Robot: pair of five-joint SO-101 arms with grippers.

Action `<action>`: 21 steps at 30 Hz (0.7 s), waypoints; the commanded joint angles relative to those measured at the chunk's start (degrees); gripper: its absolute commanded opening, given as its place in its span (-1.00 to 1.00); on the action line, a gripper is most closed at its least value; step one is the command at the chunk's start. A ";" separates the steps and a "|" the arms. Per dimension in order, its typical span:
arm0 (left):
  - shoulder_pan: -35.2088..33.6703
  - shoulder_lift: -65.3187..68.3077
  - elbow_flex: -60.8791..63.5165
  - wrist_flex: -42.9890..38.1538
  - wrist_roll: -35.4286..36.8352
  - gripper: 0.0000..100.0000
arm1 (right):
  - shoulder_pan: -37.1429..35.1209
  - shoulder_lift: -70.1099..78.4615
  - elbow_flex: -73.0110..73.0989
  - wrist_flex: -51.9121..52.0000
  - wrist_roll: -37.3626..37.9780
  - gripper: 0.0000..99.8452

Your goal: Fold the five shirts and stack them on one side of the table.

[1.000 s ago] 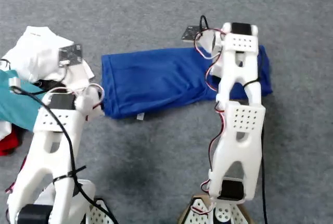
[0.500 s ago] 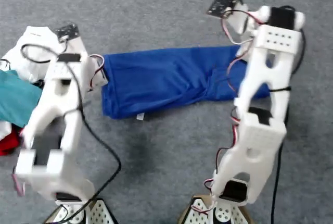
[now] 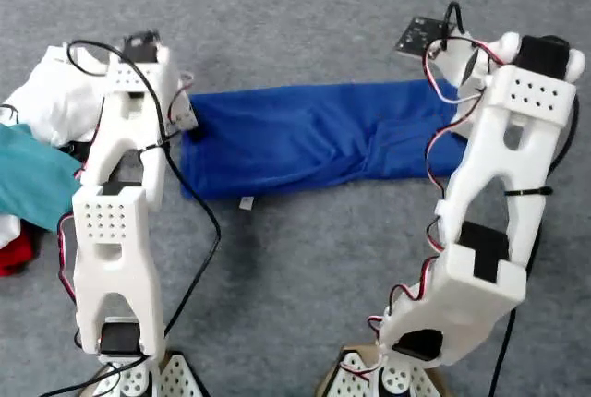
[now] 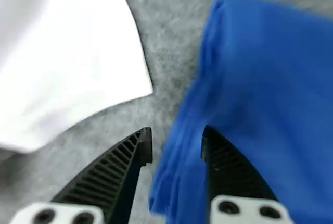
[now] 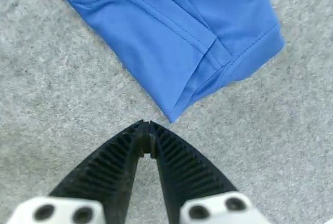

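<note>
Both arms have swung out to the ends of the long folded royal-blue cotton shirt (image 3: 314, 138) since a second ago. The left one came down from beside the clothes pile, and the right one lifted up off the right part of the fabric and moved out toward its far end.

The shirt lies flat as a wide strip across the middle of the grey carpet-like table top (image 3: 295, 268). The left gripper (image 4: 176, 143) sits at the shirt's end nearest the pile with its fingers spread apart. The bunched blue edge (image 4: 260, 104) runs up between them, not pinched. One finger is over the bare grey and the other is over the blue.

The right gripper (image 5: 150, 130) has its fingers pressed together with nothing in them. Its tips sit over the grey just beside the hemmed corner of the shirt (image 5: 182, 26).

Off past the left arm there's the pile: a crumpled white shirt (image 3: 46, 92), a teal one (image 3: 32, 180) below it, and a bit of red cloth (image 3: 14, 254) at the table's edge.
</note>
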 commanded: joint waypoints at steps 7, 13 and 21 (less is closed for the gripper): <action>1.05 0.04 -15.74 8.62 -1.93 -0.66 | 0.57 -5.76 6.37 -5.19 0.79 -1.00; 2.20 8.48 -10.64 7.91 -3.87 -0.66 | 0.75 -5.76 6.64 -5.54 0.88 -1.00; 4.84 17.80 -14.51 7.91 -3.25 -0.66 | 0.40 -5.76 6.64 -5.54 0.88 -1.00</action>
